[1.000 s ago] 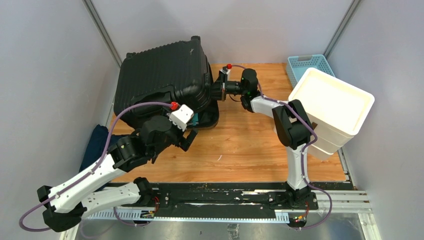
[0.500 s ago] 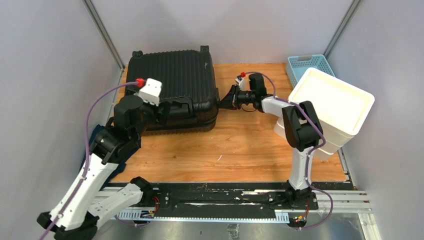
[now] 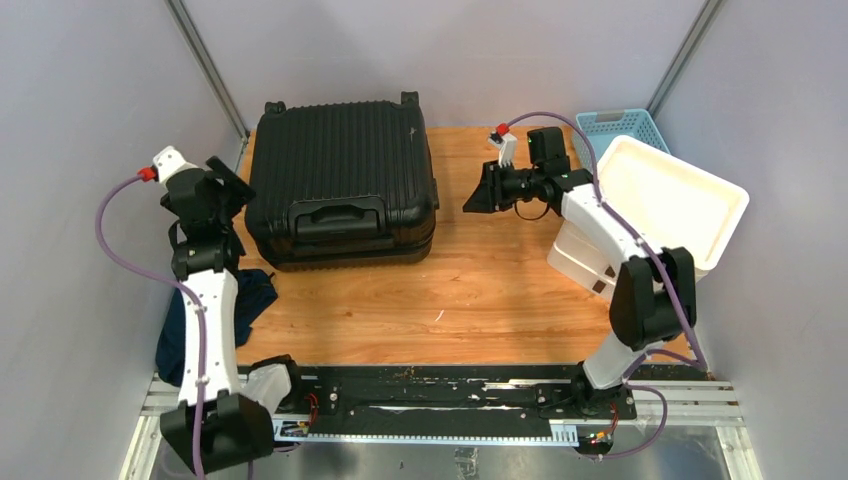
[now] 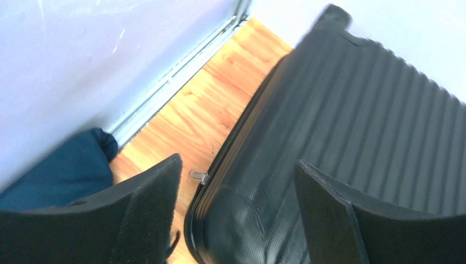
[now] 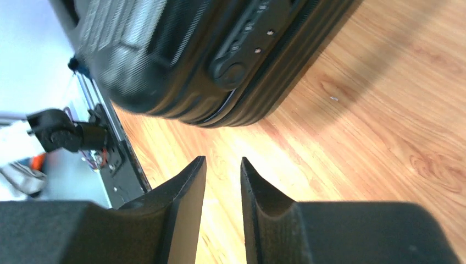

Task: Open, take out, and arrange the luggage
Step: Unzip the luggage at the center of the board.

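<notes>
Ribbed black hard-shell luggage (image 3: 342,180) lies flat on the wood-grain tabletop (image 3: 500,280); left end effector (image 4: 237,165) gapes empty, right end effector (image 5: 222,160) barely parted.

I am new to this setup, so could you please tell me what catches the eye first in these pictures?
The big black luggage dominates, lying flat and closed at the far left of the table. On the right sits a white drawer unit, with a light-blue basket behind it. The left gripper and right gripper flank the luggage, both empty.
</notes>
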Tool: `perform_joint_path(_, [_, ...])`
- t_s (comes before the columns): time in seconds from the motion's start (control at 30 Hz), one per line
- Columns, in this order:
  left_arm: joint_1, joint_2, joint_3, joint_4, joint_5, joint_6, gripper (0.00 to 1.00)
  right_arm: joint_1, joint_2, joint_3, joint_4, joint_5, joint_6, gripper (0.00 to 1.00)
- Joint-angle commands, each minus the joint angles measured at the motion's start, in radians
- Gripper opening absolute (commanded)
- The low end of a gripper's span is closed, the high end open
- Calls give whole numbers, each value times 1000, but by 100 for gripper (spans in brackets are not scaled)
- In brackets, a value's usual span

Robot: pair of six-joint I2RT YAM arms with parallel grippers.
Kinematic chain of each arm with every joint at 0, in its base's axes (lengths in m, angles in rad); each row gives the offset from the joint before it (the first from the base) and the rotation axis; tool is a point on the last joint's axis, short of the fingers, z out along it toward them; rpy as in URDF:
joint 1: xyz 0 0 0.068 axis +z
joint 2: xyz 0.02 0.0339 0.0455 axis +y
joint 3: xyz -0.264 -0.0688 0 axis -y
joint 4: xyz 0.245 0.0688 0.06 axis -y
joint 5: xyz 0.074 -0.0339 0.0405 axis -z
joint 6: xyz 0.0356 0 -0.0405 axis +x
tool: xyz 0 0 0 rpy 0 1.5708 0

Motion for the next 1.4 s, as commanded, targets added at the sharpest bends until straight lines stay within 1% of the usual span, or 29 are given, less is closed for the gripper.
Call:
perform_joint_path(0.0, [82, 120, -44, 112, 73, -156, 70, -13, -128, -45, -143, -29, -265, 34])
perform_joint_path(0.1, [106, 210, -73, 126, 151, -179, 42, -18, -184, -71, -144, -62, -301, 34])
perform_joint_path(0.2, [115, 241, -140, 156, 218, -197, 34, -26, -204, -77, -144, -88, -312, 35])
perform_joint_path(0.27, [117, 222, -190, 168, 273, -209, 31, -33, -204, -77, -144, -108, -313, 34])
perform_joint_path(0.37, [116, 160, -268, 190, 393, -243, 29, -41, -203, -77, -145, -123, -315, 35])
perform_joint_path(0.47, [106, 70, -361, 257, 538, -319, 28, -47, -206, -77, -148, -127, -325, 35])
perform_joint_path(0.53, [67, 17, -389, 258, 574, -336, 29, -50, -210, -75, -153, -129, -335, 35])
perform_joint_path(0.63, [-35, -33, -391, 209, 569, -301, 30, -52, -217, -73, -161, -129, -358, 36])
perform_joint_path(0.77, [-175, -58, -388, 188, 572, -304, 31, -56, -233, -66, -184, -140, -407, 36])
perform_joint_path(0.87, [-320, -64, -381, 190, 536, -294, 32, -56, -252, -58, -204, -172, -470, 37])
perform_joint_path(0.93, [-405, -38, -371, 195, 523, -276, 33, -55, -268, -55, -205, -202, -496, 38])
perform_joint_path(1.0, [-479, 12, -356, 209, 534, -251, 34, -55, -282, -47, -205, -240, -515, 39])
perform_joint_path(1.1, [-530, 61, -308, 189, 564, -173, 34, -53, -306, -40, -205, -271, -530, 40])
perform_joint_path(1.17, [-543, 30, -277, 122, 545, -83, 35, -52, -323, -40, -204, -281, -540, 41])
perform_joint_path(1.23, [-544, -58, -281, 83, 500, 18, 37, -53, -338, -43, -203, -294, -548, 43])
perform_joint_path(1.27, [-544, -111, -299, 77, 488, 50, 39, -52, -340, -43, -201, -306, -549, 43])
perform_joint_path(1.3, [-544, -184, -326, 87, 486, 73, 43, -52, -340, -39, -201, -325, -541, 44])
perform_joint_path(1.37, [-544, -269, -417, 161, 498, 70, 57, -48, -334, -28, -199, -376, -528, 46])
